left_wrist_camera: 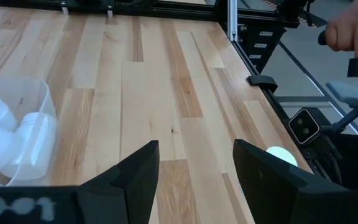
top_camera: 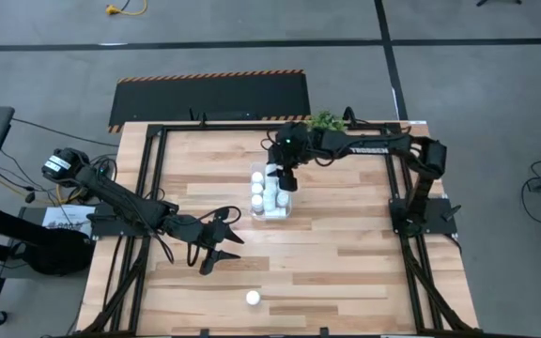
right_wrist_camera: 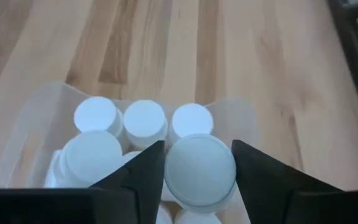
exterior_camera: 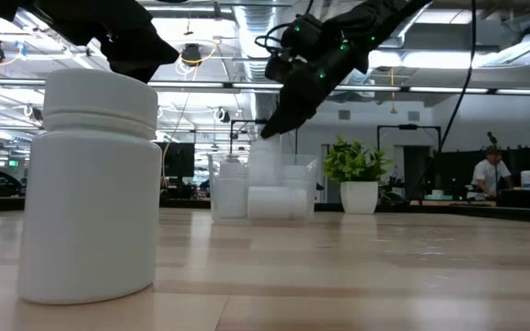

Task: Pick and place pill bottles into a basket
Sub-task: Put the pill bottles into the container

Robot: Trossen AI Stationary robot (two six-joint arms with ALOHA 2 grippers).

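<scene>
The clear basket (top_camera: 272, 201) stands mid-table with several white pill bottles (right_wrist_camera: 145, 118) upright in it, and it also shows in the low view (exterior_camera: 265, 188). My right gripper (top_camera: 284, 175) hangs over the basket, shut on one more pill bottle (right_wrist_camera: 201, 171). My left gripper (top_camera: 224, 252) is open and empty, well above the table to the basket's near left. A single pill bottle (top_camera: 253, 298) stands on its base near the table's near edge; it is large in the low view (exterior_camera: 90, 184) and shows in the left wrist view (left_wrist_camera: 281, 155). My right gripper pinches the pill bottle's round side (right_wrist_camera: 169, 169) between its two fingers (right_wrist_camera: 260, 180). The fingers come from above, pointing down. The bottle is upright, its flat top toward the wrist camera, lifted above the bottles in the basket.
A small green potted plant (top_camera: 327, 120) stands at the far edge behind the basket. Black frame rails (top_camera: 153, 188) run along the table's sides. A person's hand (left_wrist_camera: 353, 31) shows beyond the table edge in the left wrist view. Bare wood lies to the right of the basket.
</scene>
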